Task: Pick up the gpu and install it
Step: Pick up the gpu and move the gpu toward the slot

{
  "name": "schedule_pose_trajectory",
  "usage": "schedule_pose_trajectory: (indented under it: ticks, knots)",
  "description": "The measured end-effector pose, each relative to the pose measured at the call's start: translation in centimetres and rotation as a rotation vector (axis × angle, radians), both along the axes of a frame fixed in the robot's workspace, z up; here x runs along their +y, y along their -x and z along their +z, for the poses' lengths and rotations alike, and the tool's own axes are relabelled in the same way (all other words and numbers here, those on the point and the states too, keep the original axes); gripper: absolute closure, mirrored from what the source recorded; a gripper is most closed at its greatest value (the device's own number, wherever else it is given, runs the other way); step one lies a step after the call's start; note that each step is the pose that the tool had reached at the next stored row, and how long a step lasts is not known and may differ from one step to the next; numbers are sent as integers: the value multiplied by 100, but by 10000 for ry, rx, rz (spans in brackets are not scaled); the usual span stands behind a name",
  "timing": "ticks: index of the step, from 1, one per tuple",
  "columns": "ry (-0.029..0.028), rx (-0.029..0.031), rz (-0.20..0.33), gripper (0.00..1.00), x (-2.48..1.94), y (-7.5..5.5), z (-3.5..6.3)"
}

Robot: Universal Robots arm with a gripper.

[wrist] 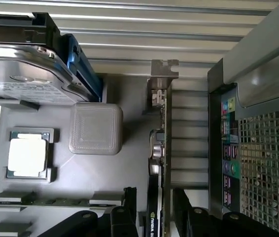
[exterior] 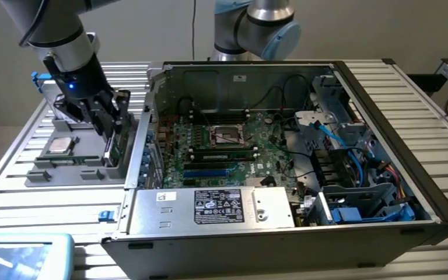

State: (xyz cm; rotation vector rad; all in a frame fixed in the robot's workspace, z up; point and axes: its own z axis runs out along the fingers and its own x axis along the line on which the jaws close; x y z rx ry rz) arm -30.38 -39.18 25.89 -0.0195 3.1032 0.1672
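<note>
The two black fingers [wrist: 130, 207] stand spread, one on each side of the gpu [wrist: 160, 148], with a thin gap showing on the cooler side, so the gripper [wrist: 154, 195] straddles the card without pinching it. The gpu stands on edge in a slot of the grey tray [wrist: 129, 94], its silver bracket [wrist: 164, 69] at the end away from the fingers. Just beside it in the tray sits a grey square block [wrist: 96, 128], then a processor [wrist: 27, 157] in its own pocket, a memory stick [wrist: 41, 201] lying in a slot, and a hard drive [wrist: 26, 74] in a black holder. On the card's other side, close by, rises the rear panel [wrist: 228, 163] of the computer case [exterior: 380, 151], which stands open on the slatted table [exterior: 21, 192] at the exterior view's right of the tray, motherboard [exterior: 216, 146] exposed.
</note>
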Motion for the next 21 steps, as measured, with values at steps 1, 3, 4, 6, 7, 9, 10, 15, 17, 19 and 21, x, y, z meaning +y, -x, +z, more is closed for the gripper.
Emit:
schedule_pose_trajectory:
  ticks: [1,3,4,6,7,9,10,15,17,19,21]
  knots:
    - [-7,-11,-2,56,-1,1,-16]
    - [-37,-36,0,56,-4,1,-47]
    - [-57,-43,-1,56,-5,2,-62]
    - [-89,-49,0,56,-10,5,-96]
    - [-100,-51,0,56,-13,6,-113]
    - [-109,-52,1,56,-22,6,-128]
    - [-111,-55,0,56,-22,7,-140]
    - [-110,-120,1,56,-23,6,-196]
    - [-110,-122,1,56,-23,7,-208]
    - [-109,-120,0,56,-21,6,-216]
    - [-108,-120,-1,56,-5,7,-226]
